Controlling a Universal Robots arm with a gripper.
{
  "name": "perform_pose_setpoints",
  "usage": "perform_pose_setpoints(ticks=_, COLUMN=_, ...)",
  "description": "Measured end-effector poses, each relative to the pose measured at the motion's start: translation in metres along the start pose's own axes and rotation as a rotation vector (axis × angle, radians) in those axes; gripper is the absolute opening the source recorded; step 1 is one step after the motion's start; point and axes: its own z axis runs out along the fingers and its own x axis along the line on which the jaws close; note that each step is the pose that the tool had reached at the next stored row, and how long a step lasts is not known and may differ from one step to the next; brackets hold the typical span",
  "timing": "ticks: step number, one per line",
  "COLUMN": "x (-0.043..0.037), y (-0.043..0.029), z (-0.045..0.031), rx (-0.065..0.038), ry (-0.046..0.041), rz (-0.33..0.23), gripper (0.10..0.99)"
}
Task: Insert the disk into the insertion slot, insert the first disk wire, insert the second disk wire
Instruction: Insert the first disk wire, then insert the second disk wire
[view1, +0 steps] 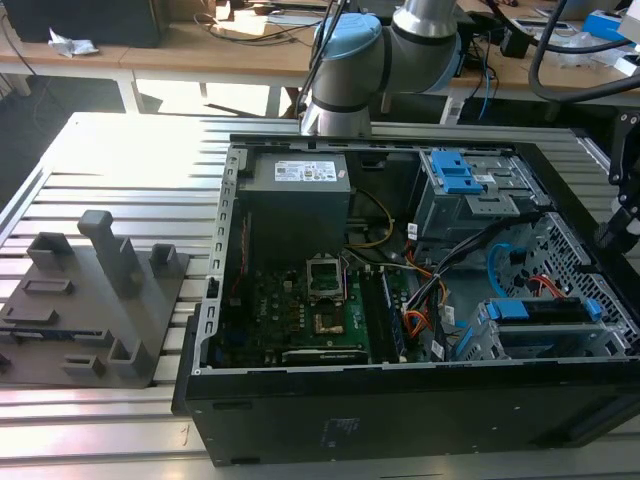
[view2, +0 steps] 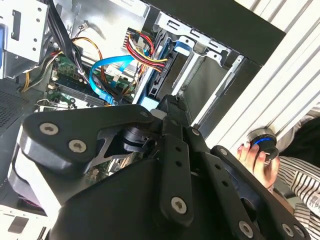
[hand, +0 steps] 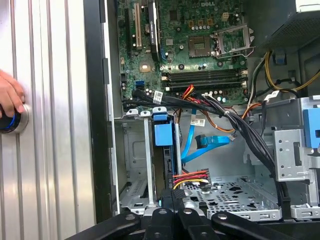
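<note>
The gripper (hand: 170, 204) is hovering close over the near end of the insertion slot (hand: 134, 172). Its jaws are looking pressed together, with nothing that I can see pinched between them. In the exterior view the gripper (view1: 620, 225) is sitting at the three o'clock edge of the case (view1: 400, 420). The disk (hand: 165, 160) is already sitting inside that silver cage, standing on edge. Its long axis is running straight away from the fingertips, with the blue handle (hand: 162, 134) at the far end. In the exterior view the disk (view1: 540, 311) is lying between seven and eight o'clock from the gripper, stretched along the nine-to-three line. Just beside the disk's near end, the red, yellow and black wire bundle (hand: 191, 179) is resting over the perforated floor, and I cannot tell whether its plug is seated. A little farther on, the second disk wire (hand: 210, 141) is curling in a loose arc beside the cage, near the disk but apart from the jaws. Judging from this, the disk step is looking done and the cables are lying off to one side of the jaws rather than dead ahead. Beyond them the motherboard (hand: 200, 45) is lying flat in the case. Outside the case, a person's hand (hand: 9, 97) is resting on a blue-ringed button (hand: 14, 122) on the slatted table (hand: 60, 150)
</note>
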Motion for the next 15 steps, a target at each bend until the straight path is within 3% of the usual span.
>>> perform_pose_setpoints(ticks=9, x=0.0, y=0.0016, z=0.0001, rx=0.0, ry=0.0001, rz=0.0, gripper=0.106)
perform_pose_setpoints(ticks=12, x=0.0005, y=0.0095, z=0.0012, rx=0.0, ry=-0.0001, rz=0.0, gripper=0.106)
perform_pose_setpoints(ticks=14, x=0.0019, y=0.0316, z=0.0028, rx=0.0, ry=-0.0001, rz=0.0, gripper=0.106)
perform_pose_setpoints(ticks=15, x=0.0022, y=0.0367, z=0.0031, rx=0.0, ry=-0.0002, rz=0.0, gripper=0.106)
